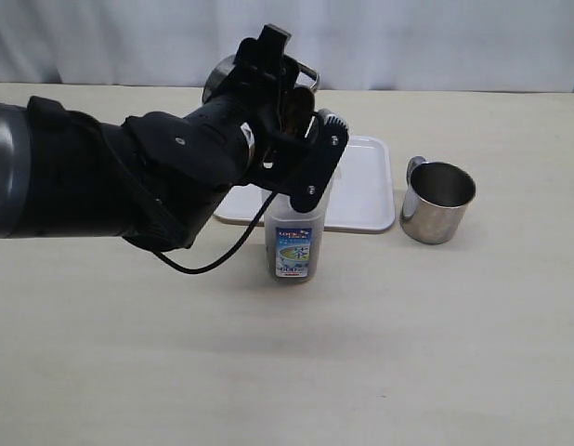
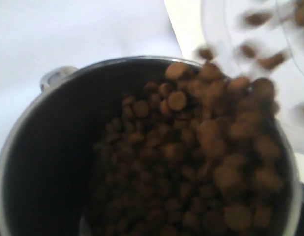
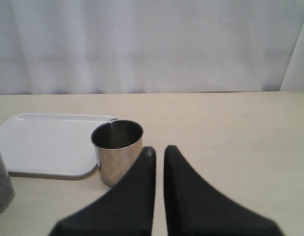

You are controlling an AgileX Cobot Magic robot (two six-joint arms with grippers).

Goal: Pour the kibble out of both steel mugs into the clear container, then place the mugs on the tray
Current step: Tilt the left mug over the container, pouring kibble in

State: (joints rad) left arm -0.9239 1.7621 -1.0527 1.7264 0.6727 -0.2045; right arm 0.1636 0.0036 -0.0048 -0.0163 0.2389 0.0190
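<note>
Count first: we have two steel mugs, one clear container, one tray and two grippers, and only one arm shows in the exterior view

That left arm comes in from the left, reaching low across the bench (image 1: 268, 372) and then up, its wrist rolled over above the clear container (image 1: 293, 242). The left gripper (image 1: 285, 98) stands wide and is clamped on the first steel mug (image 1: 215, 79), which it holds high and tipped hard on its side, mouth down toward the container's rim

From the left wrist view we look straight into that mug (image 2: 39, 162). The kibble (image 2: 191, 162) is heaped against the lower side of the wall, and a few blurred pellets are in the air past the lip

The container stands upright on the bench just in front of the tray (image 1: 361, 186), label facing us. How much is inside we cannot tell

The second steel mug (image 1: 437, 200) sits upright on the bench just right of the tray, handle at its back left, nothing touching it

The right gripper (image 3: 159, 157) is out of the exterior view. Its own camera shows the two black fingers (image 3: 137, 196) drawn almost together, gripping nothing, hanging above the bench and pointing at that second mug (image 3: 117, 150), with the tray (image 3: 44, 142) beside it
</note>
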